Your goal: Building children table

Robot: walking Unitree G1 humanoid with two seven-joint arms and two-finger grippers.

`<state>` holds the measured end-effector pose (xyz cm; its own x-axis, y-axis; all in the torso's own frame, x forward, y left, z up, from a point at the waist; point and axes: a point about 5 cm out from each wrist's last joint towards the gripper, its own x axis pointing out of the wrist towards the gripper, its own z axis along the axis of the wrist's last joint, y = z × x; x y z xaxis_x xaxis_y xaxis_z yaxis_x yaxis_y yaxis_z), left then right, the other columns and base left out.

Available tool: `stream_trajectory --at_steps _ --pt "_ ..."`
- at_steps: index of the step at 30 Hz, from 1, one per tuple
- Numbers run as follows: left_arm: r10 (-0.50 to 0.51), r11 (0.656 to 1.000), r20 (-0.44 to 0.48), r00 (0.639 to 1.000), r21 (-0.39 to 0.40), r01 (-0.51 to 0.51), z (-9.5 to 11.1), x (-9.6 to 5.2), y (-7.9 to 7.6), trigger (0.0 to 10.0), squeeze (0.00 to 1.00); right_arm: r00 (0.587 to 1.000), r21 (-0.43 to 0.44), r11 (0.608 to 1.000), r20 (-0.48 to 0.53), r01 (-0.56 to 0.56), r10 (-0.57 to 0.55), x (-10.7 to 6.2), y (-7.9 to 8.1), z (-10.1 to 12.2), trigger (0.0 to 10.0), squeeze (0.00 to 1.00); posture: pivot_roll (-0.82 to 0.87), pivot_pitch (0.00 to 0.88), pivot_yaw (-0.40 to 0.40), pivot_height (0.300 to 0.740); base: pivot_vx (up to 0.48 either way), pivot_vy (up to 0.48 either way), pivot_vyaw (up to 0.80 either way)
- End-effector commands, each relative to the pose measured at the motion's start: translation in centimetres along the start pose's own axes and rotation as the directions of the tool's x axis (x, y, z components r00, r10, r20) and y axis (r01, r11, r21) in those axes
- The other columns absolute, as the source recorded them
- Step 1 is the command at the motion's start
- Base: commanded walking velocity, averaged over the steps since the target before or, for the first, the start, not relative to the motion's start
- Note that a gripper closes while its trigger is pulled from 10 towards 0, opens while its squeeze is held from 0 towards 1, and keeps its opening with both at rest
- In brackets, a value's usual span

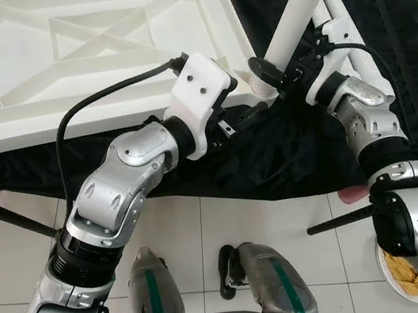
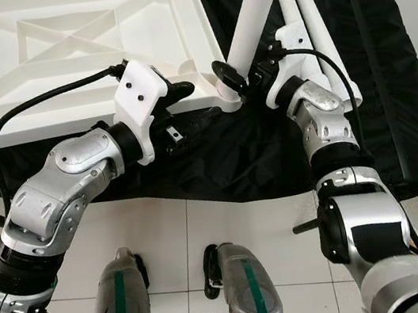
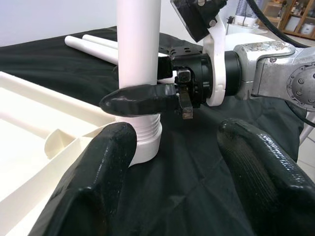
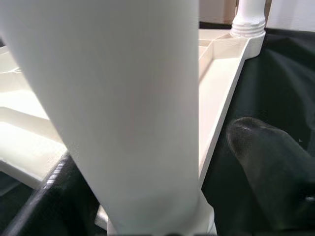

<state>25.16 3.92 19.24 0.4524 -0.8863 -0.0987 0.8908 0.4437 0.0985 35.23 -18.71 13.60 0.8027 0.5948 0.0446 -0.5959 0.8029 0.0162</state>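
The white table top (image 1: 55, 54) lies upside down on a black cloth. A white leg (image 1: 297, 9) stands tilted in its near right corner socket (image 3: 145, 142). My right gripper (image 1: 271, 70) is open around that leg just above the socket, one finger (image 3: 142, 98) across it. In the right wrist view the leg (image 4: 128, 108) runs between the two fingers. My left gripper (image 2: 189, 107) is open beside the same corner, fingertips close to the socket and nothing between them. Two spare legs (image 2: 314, 18) lie on the cloth behind. Another leg (image 4: 248, 17) stands in a far corner.
The black cloth (image 1: 288, 151) hangs over the front edge above a white tiled floor (image 1: 205, 229). A plate of biscuits (image 1: 406, 276) and a black rod (image 1: 340, 220) lie on the floor at my right. A dark bar (image 1: 11, 218) slants at the left.
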Motion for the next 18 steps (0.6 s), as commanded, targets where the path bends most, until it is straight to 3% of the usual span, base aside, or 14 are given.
stream_trajectory --at_steps 1,2,3,14,15,18 --pt "-0.054 0.999 -0.003 0.999 0.002 0.054 0.2 0.2 -0.4 10.0 0.00 1.000 -0.002 1.000 0.008 0.013 -0.013 -0.5 -0.8 0.2 3.8 0.00 0.13 0.047 -0.099 0.740 0.000 0.000 0.00" --pt "-0.054 0.999 -0.003 0.999 0.002 0.054 0.2 0.2 -0.4 10.0 0.00 1.000 0.001 1.000 0.010 0.008 -0.008 -0.5 -0.9 0.2 3.8 0.00 0.13 0.047 -0.099 0.740 0.000 0.000 0.00" --pt "-0.055 0.998 -0.003 0.998 0.002 0.055 0.1 0.2 -0.4 10.0 0.00 1.000 0.006 1.000 0.010 -0.003 0.003 -0.4 -0.8 0.1 0.0 0.00 0.14 0.047 -0.100 0.740 0.000 0.000 0.00" --pt "-0.050 0.999 -0.004 0.999 -0.001 0.050 0.1 0.1 -0.5 10.0 0.00 0.999 0.024 0.999 0.002 -0.041 0.041 -0.4 -0.3 -0.8 0.1 0.00 0.14 0.048 -0.109 0.740 0.000 0.000 0.00" --pt "-0.050 0.999 -0.003 0.999 -0.002 0.050 0.1 0.1 -0.6 10.0 0.00 1.000 0.025 0.999 0.004 -0.031 0.031 -0.4 -0.4 -0.8 10.0 0.00 0.14 0.048 -0.111 0.740 0.000 0.000 0.00" --pt "-0.050 0.999 -0.003 0.999 -0.004 0.050 0.1 0.1 -0.6 10.0 0.00 1.000 0.035 0.999 0.006 -0.003 0.003 -0.3 -0.4 -0.8 10.0 0.00 0.14 0.046 -0.111 0.740 0.000 0.000 0.00"
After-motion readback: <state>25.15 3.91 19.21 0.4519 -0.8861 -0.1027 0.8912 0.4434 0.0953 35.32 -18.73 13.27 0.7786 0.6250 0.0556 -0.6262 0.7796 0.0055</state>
